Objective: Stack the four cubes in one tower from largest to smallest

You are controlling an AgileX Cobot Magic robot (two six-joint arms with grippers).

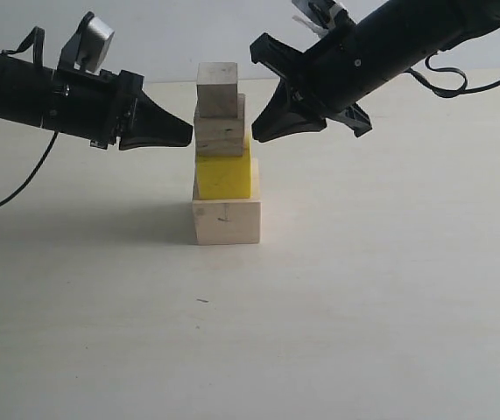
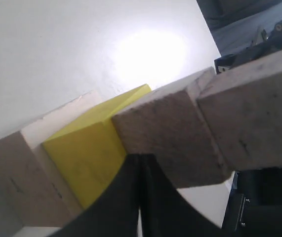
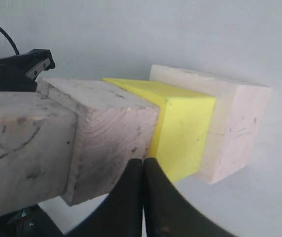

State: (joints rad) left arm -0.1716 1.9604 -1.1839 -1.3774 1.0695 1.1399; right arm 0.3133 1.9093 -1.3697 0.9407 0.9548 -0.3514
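The four cubes stand as one tower on the table. The largest pale wood cube [image 1: 226, 221] is at the bottom, the yellow cube [image 1: 224, 176] on it, the plywood cube [image 1: 220, 125] above that, and the smallest pale cube [image 1: 216, 77] on top. My left gripper [image 1: 188, 136] is shut, its tips against the plywood cube's left side near the yellow cube. The right gripper [image 1: 257, 136] is shut too, its tips by the plywood cube's right side. The left wrist view shows the left gripper [image 2: 140, 156] at the plywood cube [image 2: 170, 133]. In the right wrist view the right gripper [image 3: 143, 160] meets the plywood cube [image 3: 111, 133] next to the yellow cube [image 3: 182, 131].
The pale table [image 1: 363, 297] spreads all round the tower. A black cable [image 1: 17, 188] hangs from the left arm and another cable [image 1: 460, 83] loops off the right arm at the back.
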